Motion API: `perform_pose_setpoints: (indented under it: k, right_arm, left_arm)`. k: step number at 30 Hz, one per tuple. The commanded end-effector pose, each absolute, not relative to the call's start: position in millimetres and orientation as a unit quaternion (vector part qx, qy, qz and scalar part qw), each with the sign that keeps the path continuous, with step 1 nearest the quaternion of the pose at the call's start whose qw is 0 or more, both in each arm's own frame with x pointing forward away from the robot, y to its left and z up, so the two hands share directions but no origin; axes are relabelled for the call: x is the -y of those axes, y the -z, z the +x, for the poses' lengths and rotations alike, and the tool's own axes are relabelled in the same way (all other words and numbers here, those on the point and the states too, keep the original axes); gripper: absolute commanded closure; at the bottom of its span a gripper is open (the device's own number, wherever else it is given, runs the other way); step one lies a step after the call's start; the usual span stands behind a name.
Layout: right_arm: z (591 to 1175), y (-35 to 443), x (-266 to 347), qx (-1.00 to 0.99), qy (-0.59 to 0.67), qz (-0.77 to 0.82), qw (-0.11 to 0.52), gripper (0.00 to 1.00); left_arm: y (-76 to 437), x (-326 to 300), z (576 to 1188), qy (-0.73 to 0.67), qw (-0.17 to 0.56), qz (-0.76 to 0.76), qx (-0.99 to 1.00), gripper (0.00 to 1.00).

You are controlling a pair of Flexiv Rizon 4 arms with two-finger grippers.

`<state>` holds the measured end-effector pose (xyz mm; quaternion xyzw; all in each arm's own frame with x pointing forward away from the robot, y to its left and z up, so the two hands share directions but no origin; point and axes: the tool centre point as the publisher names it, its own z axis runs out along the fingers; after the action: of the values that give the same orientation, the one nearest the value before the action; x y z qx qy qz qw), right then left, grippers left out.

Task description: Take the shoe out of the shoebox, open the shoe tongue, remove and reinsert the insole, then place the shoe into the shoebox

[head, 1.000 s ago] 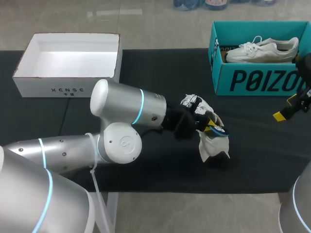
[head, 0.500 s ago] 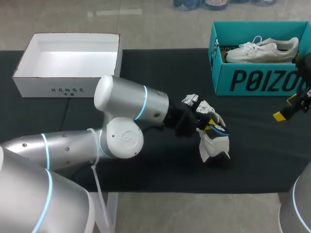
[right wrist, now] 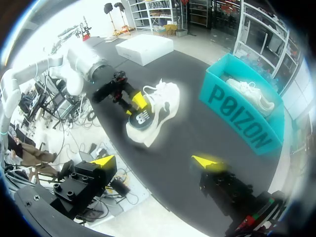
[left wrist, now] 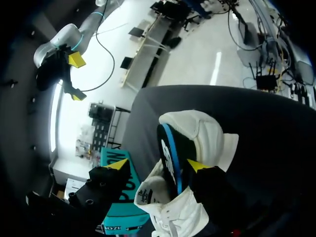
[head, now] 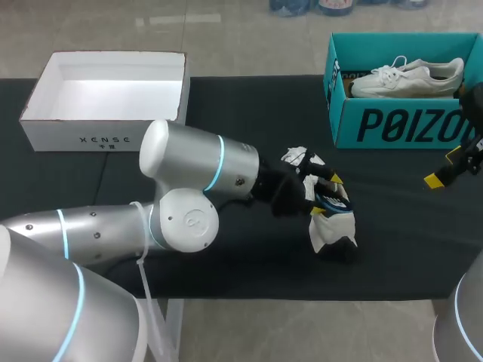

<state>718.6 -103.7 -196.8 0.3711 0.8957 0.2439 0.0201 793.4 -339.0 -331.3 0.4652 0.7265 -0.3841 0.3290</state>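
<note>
Head view: left claw [head: 330, 190] sits at the white laced shoe [head: 329, 230]; the teal cardboard shoebox [head: 392, 124] stands well beyond it.
Left wrist view: the claw is spread, one finger touching the shoe, the other clear of it.
Right wrist view: right claw [right wrist: 155, 161] is spread and empty, with the shoe well ahead.

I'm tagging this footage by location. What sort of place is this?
Probably a robotics lab or test bench rather than a shop: a silver robot arm reaches to a white shoe on a black-covered table, with a teal shoebox and an open white box set out beside it.
</note>
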Motion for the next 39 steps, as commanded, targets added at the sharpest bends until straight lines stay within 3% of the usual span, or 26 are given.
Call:
perform_pose_setpoints:
  k: [1, 2, 6, 8, 10, 13, 34, 35, 36, 37, 38, 39]
  right_arm:
    - [717, 198, 104, -0.896, -0.244, 0.372, 0.021, 0.0]
    - [717, 198, 104, -0.896, -0.244, 0.372, 0.021, 0.0]
    - [717, 198, 104, -0.896, -0.244, 0.372, 0.021, 0.0]
    - [717, 198, 104, -0.896, -0.244, 0.372, 0.021, 0.0]
    - [717, 198, 104, -0.896, -0.244, 0.372, 0.021, 0.0]
    - [717, 198, 104, -0.896, -0.244, 0.372, 0.021, 0.0]
    - [717, 198, 104, -0.896, -0.244, 0.372, 0.021, 0.0]
    - [717, 198, 104, -0.896, -0.244, 0.372, 0.021, 0.0]
    - [717, 198, 104, -0.896, -0.244, 0.372, 0.021, 0.0]
    - [717, 198, 104, -0.896, -0.244, 0.372, 0.021, 0.0]
    - [717, 198, 104, -0.896, -0.244, 0.372, 0.021, 0.0]
    - [717, 198, 104, -0.896, -0.244, 0.372, 0.021, 0.0]
  left_arm:
    - [327, 335, 786, 0.382, 0.327, 0.465, -0.728, 0.47]
    - [328, 337, 783, 0.385, 0.326, 0.464, -0.728, 0.54]
    - [332, 344, 778, 0.393, 0.321, 0.461, -0.728, 0.62]
    - [333, 349, 776, 0.398, 0.32, 0.459, -0.727, 0.77]
    - [334, 352, 774, 0.401, 0.318, 0.459, -0.726, 0.82]
    - [334, 355, 773, 0.405, 0.318, 0.459, -0.724, 1.0]
    - [353, 344, 802, 0.372, 0.322, 0.477, -0.728, 1.0]
    - [351, 345, 798, 0.375, 0.319, 0.477, -0.728, 0.82]
    - [350, 345, 795, 0.377, 0.317, 0.477, -0.728, 0.58]
    - [349, 345, 793, 0.378, 0.316, 0.477, -0.728, 0.47]
    - [346, 345, 790, 0.38, 0.315, 0.479, -0.727, 0.02]
    - [344, 344, 788, 0.381, 0.313, 0.479, -0.726, 0.0]
